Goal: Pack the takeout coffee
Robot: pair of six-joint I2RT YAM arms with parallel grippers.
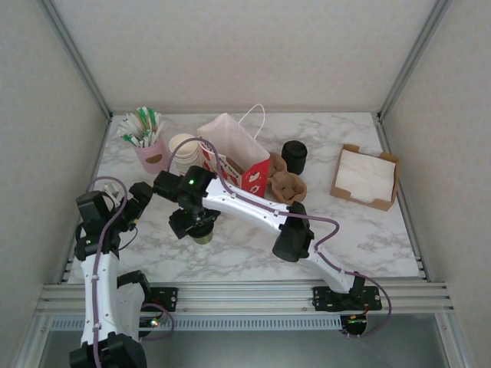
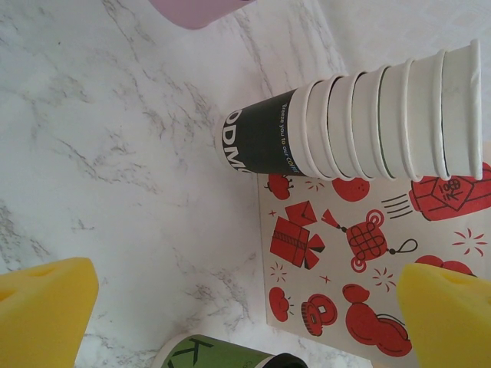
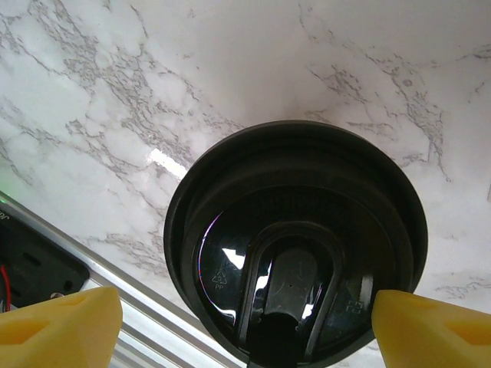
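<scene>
Left gripper (image 1: 138,204) hangs over the marble surface (image 1: 368,238) at 9 o'clock from the coffee (image 1: 204,237), its yellow fingers (image 2: 46,310) spread wide with nothing between them. Its wrist camera looks past the coffee's green body (image 2: 222,357) to a stack of cream cups (image 2: 383,115) lying across the frame and the red-patterned side of a bag (image 2: 345,253).

At 12 o'clock from that gripper stands a pink holder (image 1: 151,156) of sachets, with the cup stack (image 1: 182,153) just beside it.

The coffee stands upright near the front of the surface, at 7 o'clock from the bag (image 1: 238,153). The right gripper (image 1: 196,224) hovers directly above it, fingers (image 3: 57,330) spread to either side of the black lid (image 3: 295,245) and not pinching it.

At 3 o'clock from the bag lie brown carriers (image 1: 288,186), with black lids (image 1: 294,156) stacked just behind. A napkin tray (image 1: 367,176) sits far right.
</scene>
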